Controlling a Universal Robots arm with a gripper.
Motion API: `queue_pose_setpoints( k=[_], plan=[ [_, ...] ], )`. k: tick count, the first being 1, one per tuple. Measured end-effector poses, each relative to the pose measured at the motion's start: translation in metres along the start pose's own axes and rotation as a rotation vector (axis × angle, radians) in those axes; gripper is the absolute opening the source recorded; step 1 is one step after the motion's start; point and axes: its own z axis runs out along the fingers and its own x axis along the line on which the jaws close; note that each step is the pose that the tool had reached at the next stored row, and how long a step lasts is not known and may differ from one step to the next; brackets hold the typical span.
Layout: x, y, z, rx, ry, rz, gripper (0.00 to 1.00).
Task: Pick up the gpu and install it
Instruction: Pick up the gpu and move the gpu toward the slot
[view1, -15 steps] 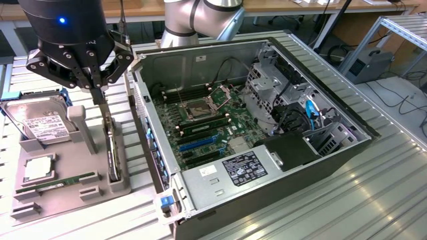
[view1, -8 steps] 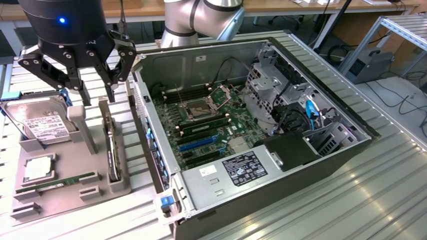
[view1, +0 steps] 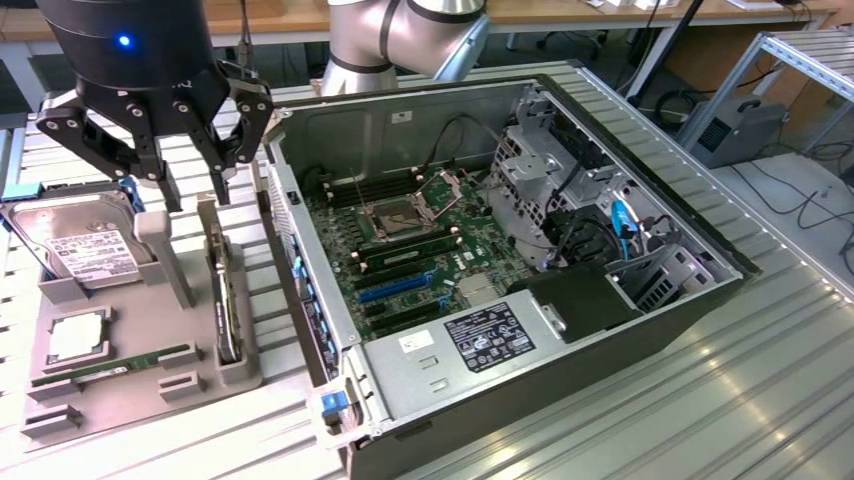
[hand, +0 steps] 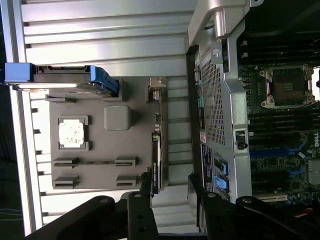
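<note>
Our end effector hangs open; the gpu stands on edge just below it, so we judge centring its fingers astride that edge matters most.

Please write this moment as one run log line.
hand: open, over gpu | gpu: on edge in gray tray, not held | case: open, gpu not installed

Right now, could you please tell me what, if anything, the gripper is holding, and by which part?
Nothing is held: the gripper hangs open above the gpu, which stands on edge in the tray.
</note>
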Motion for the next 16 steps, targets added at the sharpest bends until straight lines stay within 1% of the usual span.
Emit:
queue_pose_setpoints(
  k=[16],
  plan=[
    [0.0001,-0.0002,0.0052,0.0001,0.0,0.0,0.42]
  ],
)
